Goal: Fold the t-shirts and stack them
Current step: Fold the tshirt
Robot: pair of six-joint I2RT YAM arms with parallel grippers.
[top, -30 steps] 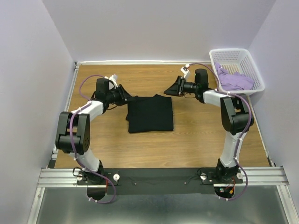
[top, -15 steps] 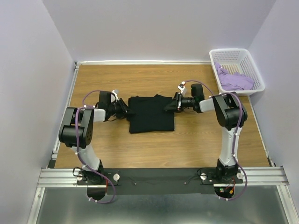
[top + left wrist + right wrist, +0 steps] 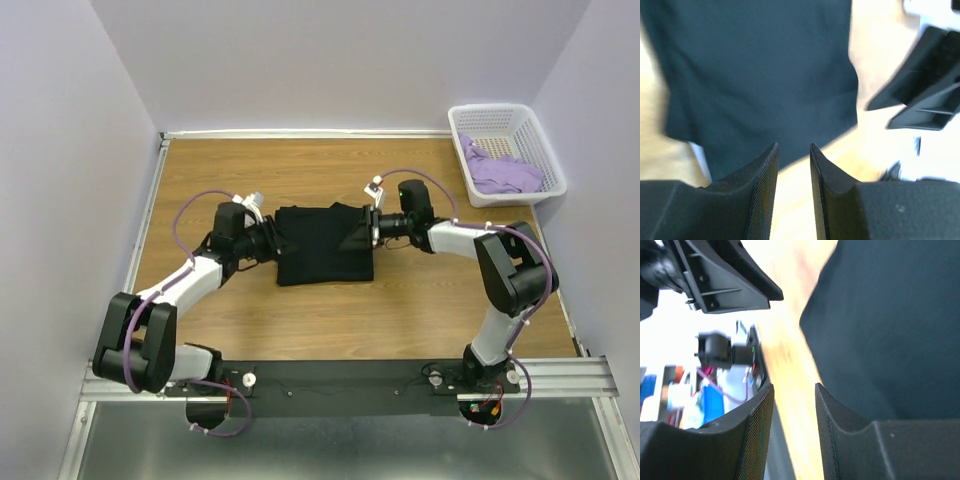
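One black t-shirt (image 3: 324,243), folded square

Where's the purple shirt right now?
In the top view, the purple shirt lies bunched inside the white basket, which sits at the far right corner of the table.

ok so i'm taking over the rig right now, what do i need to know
Left gripper: slightly open, empty, at the black shirt's left edge.
Right gripper: open, empty, at its right edge.
The black shirt lies folded in the middle of the table. The purple shirt lies crumpled in the white basket at the far right corner.
Done: the black shirt looks folded.
Left: take out the purple shirt, fold it, stack both.
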